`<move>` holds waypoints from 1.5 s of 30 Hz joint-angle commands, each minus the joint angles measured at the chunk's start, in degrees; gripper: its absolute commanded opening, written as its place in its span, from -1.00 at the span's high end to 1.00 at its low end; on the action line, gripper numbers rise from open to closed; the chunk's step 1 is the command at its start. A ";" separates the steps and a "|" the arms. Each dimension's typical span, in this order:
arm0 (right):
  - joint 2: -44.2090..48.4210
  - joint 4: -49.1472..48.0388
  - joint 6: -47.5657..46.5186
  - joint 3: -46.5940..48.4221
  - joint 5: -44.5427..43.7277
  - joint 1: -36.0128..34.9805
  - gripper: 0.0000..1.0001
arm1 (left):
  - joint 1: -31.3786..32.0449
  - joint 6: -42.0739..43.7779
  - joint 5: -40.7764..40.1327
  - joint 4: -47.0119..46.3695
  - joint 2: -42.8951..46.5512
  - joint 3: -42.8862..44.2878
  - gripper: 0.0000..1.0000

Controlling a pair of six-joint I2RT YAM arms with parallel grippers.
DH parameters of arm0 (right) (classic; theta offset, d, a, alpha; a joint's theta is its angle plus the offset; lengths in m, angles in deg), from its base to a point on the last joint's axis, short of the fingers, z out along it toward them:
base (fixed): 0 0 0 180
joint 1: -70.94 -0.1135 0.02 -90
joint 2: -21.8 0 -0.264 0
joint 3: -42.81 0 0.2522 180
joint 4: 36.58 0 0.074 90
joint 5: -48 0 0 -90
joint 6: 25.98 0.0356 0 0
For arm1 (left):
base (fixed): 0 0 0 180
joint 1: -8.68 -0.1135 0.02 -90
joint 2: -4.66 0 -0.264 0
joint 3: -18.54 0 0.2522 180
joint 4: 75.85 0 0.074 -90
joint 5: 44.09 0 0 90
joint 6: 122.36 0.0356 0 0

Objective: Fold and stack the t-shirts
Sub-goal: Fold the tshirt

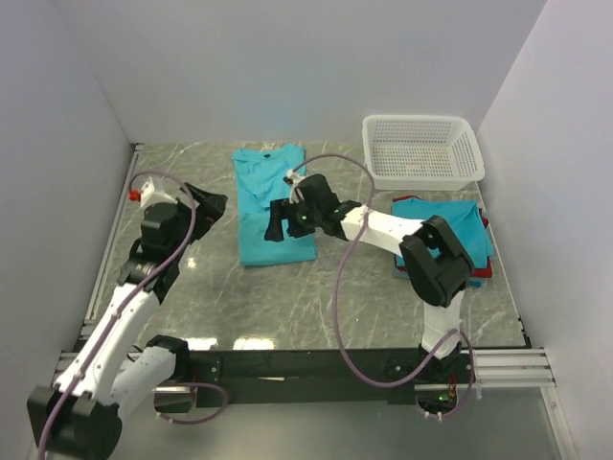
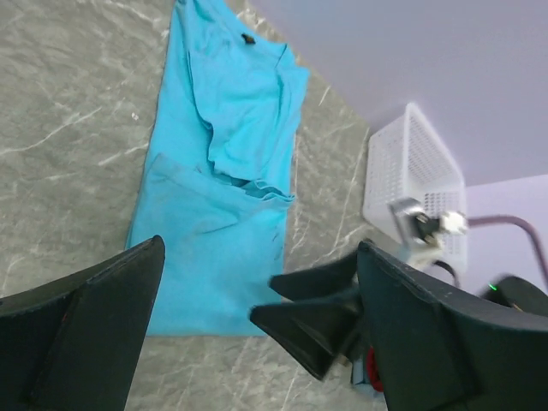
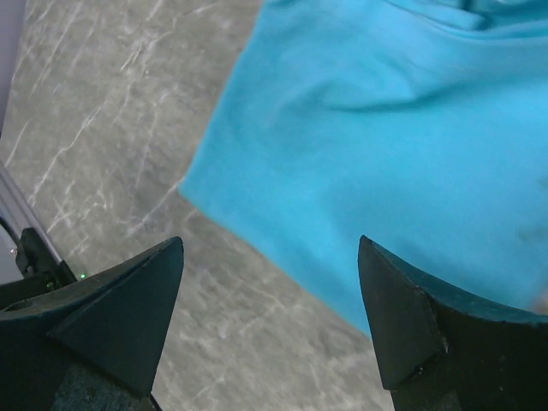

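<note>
A teal t-shirt (image 1: 270,196) lies on the marble table, folded lengthwise into a long strip with its collar at the far end. It also shows in the left wrist view (image 2: 218,197) and the right wrist view (image 3: 385,128). My right gripper (image 1: 280,220) is open and empty, hovering over the shirt's near half. My left gripper (image 1: 213,209) is open and empty, just left of the shirt (image 2: 261,242). A stack of folded t-shirts (image 1: 441,228) lies at the right, teal on top, with red and darker blue edges showing.
A white mesh basket (image 1: 421,149) stands at the back right, behind the stack, and shows in the left wrist view (image 2: 411,184). White walls enclose the table (image 1: 287,297) on three sides. The right arm's cable (image 1: 340,287) loops over the table's middle.
</note>
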 commanded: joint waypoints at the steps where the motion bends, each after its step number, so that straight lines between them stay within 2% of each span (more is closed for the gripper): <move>1: -4.98 -4.59 -1.17 5.78 3.66 -0.11 -0.78 | -0.21 -2.19 -2.17 1.97 4.93 -4.19 -0.99; 5: -14.46 -3.97 1.29 15.18 3.30 -0.11 -0.79 | -0.29 -0.60 -2.35 3.10 8.45 -6.57 -0.99; 14: -28.79 2.44 4.99 33.73 0.23 1.38 -0.79 | -0.29 0.81 5.21 1.27 7.67 -11.40 -0.99; 17: -31.00 3.50 5.69 38.48 1.01 2.18 -0.79 | -0.29 -0.77 8.80 -1.71 6.53 -14.65 -0.99; 20: -29.44 3.94 5.34 39.47 2.86 2.26 -0.79 | -0.29 -1.30 10.13 -3.83 4.60 -17.29 -0.99; 25: -21.53 0.60 4.82 30.97 1.20 2.26 -0.79 | -0.29 -2.09 8.99 -5.93 -0.50 -18.26 -0.99; 29: -10.05 -0.63 4.20 20.42 -2.84 2.35 -0.80 | -0.29 -1.30 9.78 -9.79 -7.87 -17.92 -0.87; 31: -3.72 -1.94 4.29 12.80 -4.60 2.35 -0.80 | -0.29 -0.95 10.13 -11.47 -10.69 -17.21 -0.75; 32: -1.85 -2.12 4.38 10.22 -6.35 2.35 -0.80 | -0.29 -0.95 10.39 -12.18 -13.40 -17.04 -0.57; 38: 8.62 -0.55 6.39 -4.99 -11.11 3.23 -0.80 | -0.29 -0.25 10.83 -14.38 -22.20 -14.40 -0.04; 41: 10.73 1.39 7.36 -8.78 -11.90 3.85 -0.79 | -0.21 0.81 11.72 -14.21 -25.54 -13.08 0.16; 45: 11.62 2.00 8.07 -11.68 -11.03 4.02 -0.75 | -0.21 0.81 12.59 -15.96 -28.63 -13.25 0.29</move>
